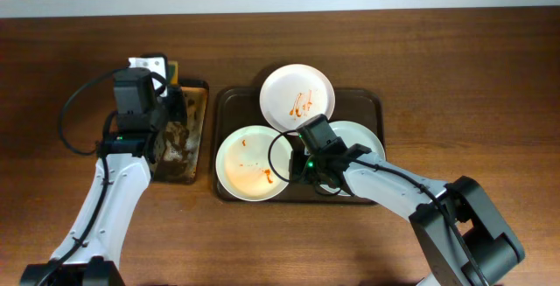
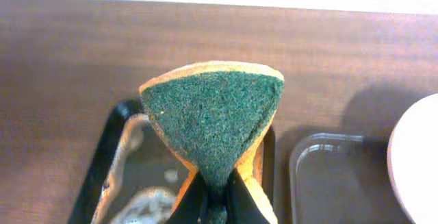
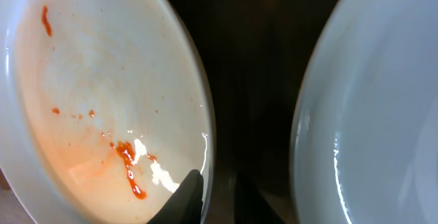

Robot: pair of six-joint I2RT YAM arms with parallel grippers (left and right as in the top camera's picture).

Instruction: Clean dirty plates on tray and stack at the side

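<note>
Three plates lie on the dark-brown tray (image 1: 234, 102): a white one (image 1: 297, 98) at the back, a cream one (image 1: 249, 159) at front left, and a mint one (image 1: 363, 133) partly under my right arm. My right gripper (image 1: 293, 170) straddles the cream plate's right rim and is partly open. In the right wrist view its jaws (image 3: 219, 186) are open around the rim of the cream plate (image 3: 102, 80), which has a red smear and a wet sheen, with the mint plate (image 3: 369, 114) to the right. My left gripper (image 2: 217, 200) is shut on a green-faced orange sponge (image 2: 212, 121).
The narrow black tray (image 1: 197, 94) with brown liquid lies left of the brown tray, under my left gripper (image 1: 166, 89); it also shows in the left wrist view (image 2: 96, 176). The brown tray's corner (image 2: 298, 159) and a white plate edge (image 2: 417, 162) show at that view's right.
</note>
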